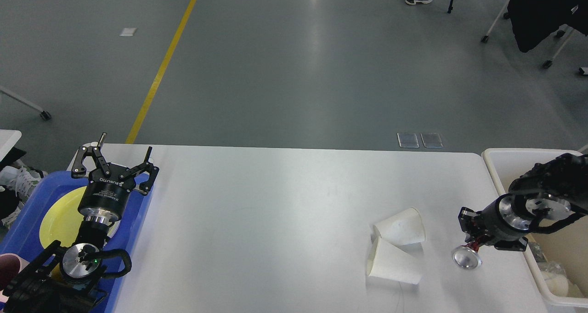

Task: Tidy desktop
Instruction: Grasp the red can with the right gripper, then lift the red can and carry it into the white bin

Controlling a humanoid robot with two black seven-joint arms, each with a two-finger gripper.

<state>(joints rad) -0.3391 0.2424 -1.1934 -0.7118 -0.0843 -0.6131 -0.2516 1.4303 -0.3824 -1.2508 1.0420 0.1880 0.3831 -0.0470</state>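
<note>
The white desktop [275, 212] spans the view. Two white paper cups lie on their sides on its right part, one [400, 229] just behind the other [392, 263], touching. My right gripper [473, 246] is low over the desktop just right of the cups. It looks shut on a small thing with a round silver end [466, 257] and a bit of red by the fingers. My left gripper [124, 150] is open and empty, over the far end of a blue tray [138, 212] at the left edge.
A yellow plate [57, 216] lies in the blue tray under my left arm. An off-white bin [505, 159] stands at the right edge of the desktop with white crumpled items [558, 281] in it. Grey floor lies beyond the far edge.
</note>
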